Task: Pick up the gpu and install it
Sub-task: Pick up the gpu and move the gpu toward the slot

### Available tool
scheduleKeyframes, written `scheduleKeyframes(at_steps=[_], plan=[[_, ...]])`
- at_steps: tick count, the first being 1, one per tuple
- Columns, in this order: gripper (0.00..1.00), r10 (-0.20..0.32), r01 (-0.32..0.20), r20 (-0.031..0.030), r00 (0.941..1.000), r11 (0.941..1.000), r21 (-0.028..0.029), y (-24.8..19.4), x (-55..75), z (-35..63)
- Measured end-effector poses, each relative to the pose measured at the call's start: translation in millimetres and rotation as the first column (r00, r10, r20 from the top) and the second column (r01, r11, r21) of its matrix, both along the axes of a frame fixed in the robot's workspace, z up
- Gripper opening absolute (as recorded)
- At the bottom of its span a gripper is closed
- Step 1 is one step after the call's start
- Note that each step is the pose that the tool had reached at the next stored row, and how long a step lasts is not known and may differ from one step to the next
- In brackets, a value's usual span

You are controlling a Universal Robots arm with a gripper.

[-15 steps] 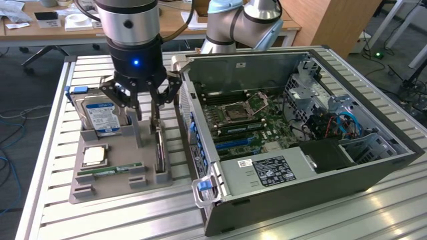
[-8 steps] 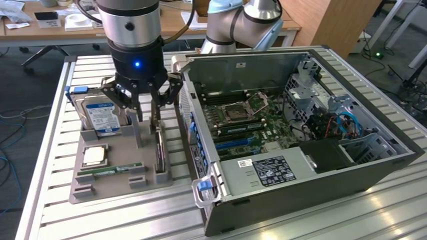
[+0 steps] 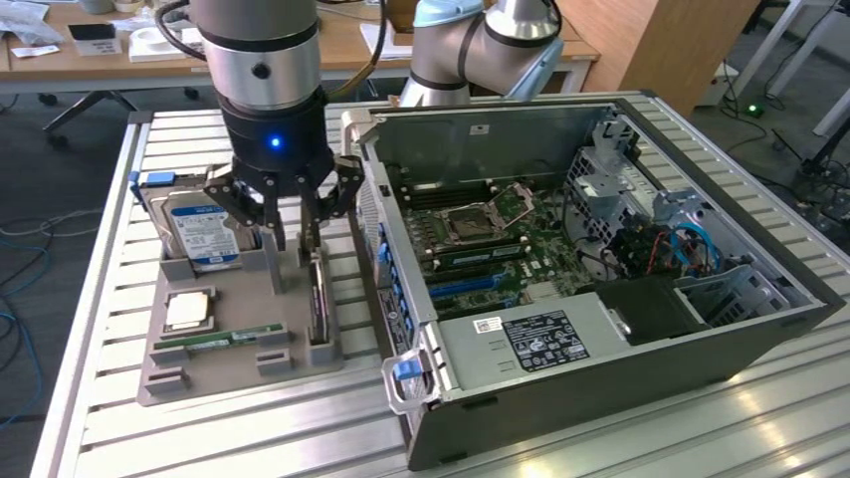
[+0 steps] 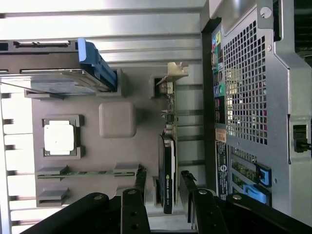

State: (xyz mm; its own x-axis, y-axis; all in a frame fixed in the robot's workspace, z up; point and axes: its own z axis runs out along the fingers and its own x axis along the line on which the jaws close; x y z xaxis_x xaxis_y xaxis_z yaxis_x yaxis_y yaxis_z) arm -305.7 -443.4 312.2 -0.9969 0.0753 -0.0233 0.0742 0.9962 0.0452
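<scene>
Two fingers [image 4: 139,180] of my gripper [image 4: 163,171] stand spread, one each side of the gpu [image 4: 166,156]; I see that card upright on edge in the grey holder tray [image 4: 144,146].

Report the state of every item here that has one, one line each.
gripper: open, astride the gpu, not clamped on it.
gpu: standing on edge in its tray slot, not installed.
hard drive: upright in its tray holder.
processor: flat in a tray recess.
memory stick: seated in its tray slot.
computer case: lying on its side, side panel off.
</scene>
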Motion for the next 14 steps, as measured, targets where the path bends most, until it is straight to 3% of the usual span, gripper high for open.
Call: scheduleKeyframes(at_steps=[14], plan=[[0.42,0.0,0.0,-0.0001,1.0,1.0,-0.0001,-0.3,0.0,-19.7]])
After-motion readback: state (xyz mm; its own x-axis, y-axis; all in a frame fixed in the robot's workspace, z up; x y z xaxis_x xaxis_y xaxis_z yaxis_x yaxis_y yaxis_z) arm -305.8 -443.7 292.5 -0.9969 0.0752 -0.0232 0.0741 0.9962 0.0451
